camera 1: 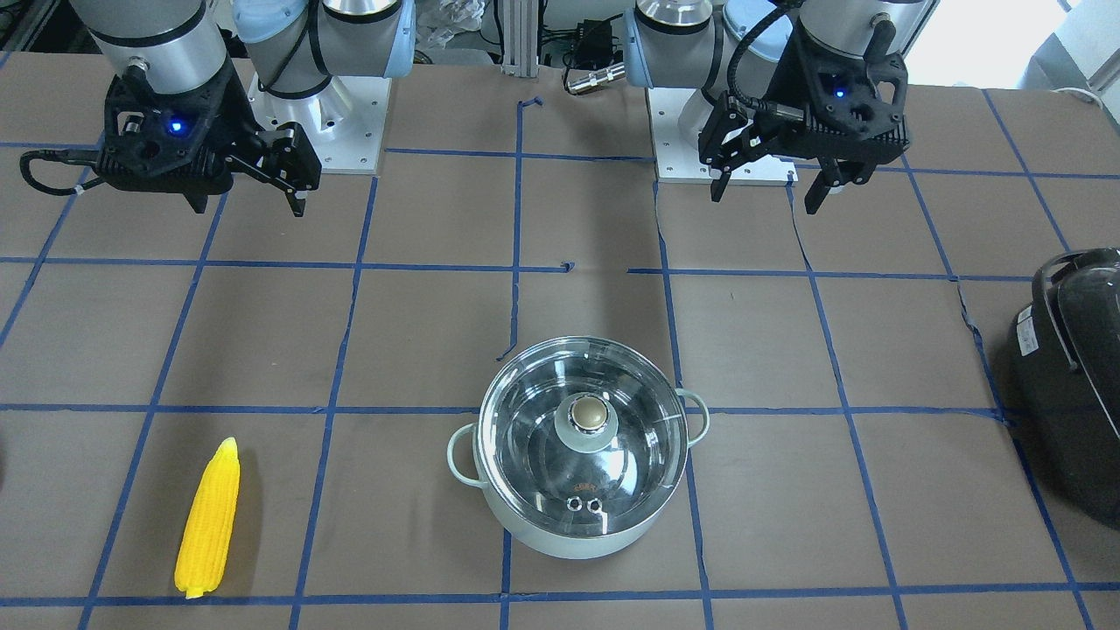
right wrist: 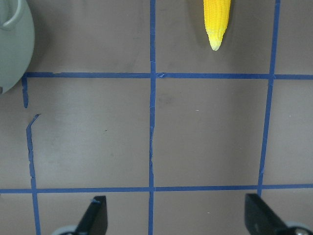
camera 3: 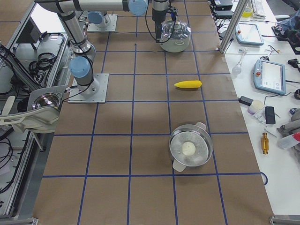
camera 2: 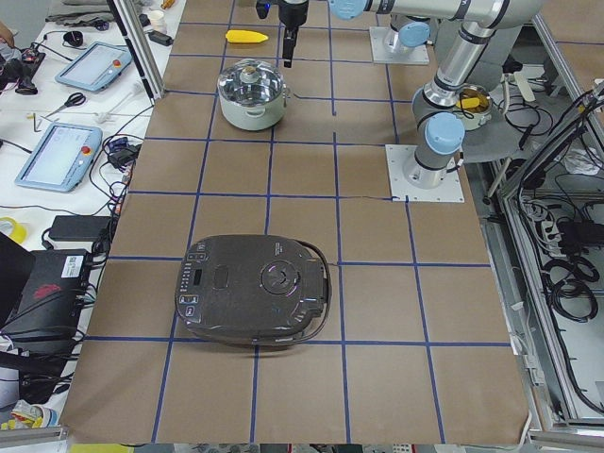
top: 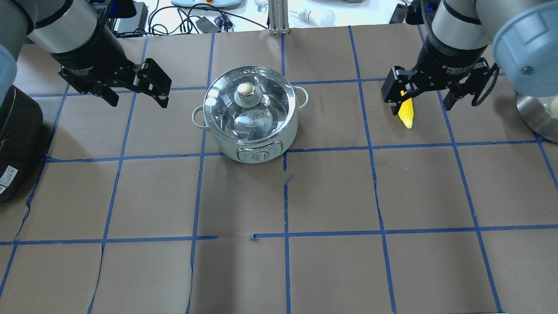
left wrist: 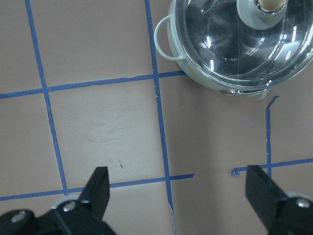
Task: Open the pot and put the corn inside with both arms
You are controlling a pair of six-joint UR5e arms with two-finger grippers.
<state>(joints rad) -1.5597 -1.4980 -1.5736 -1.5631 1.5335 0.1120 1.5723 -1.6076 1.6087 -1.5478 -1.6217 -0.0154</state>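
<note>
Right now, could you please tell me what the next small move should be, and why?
Probably bring the left pincer across over the lid knob: the glass lid still covers the pot, that pincer is open and nearer, and the corn cannot go in until then.

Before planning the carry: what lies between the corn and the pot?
Nothing stands there: in the front-facing view only bare brown paper with blue tape lines separates the corn from the pot.

Yellow is recorded on the corn (camera 1: 208, 519); pale green on the pot (camera 1: 573, 534); clear glass lid (camera 1: 542, 437), beige knob (camera 1: 590, 413). Brown table (camera 1: 262, 350) is gridded with blue tape (camera 1: 350, 409).
</note>
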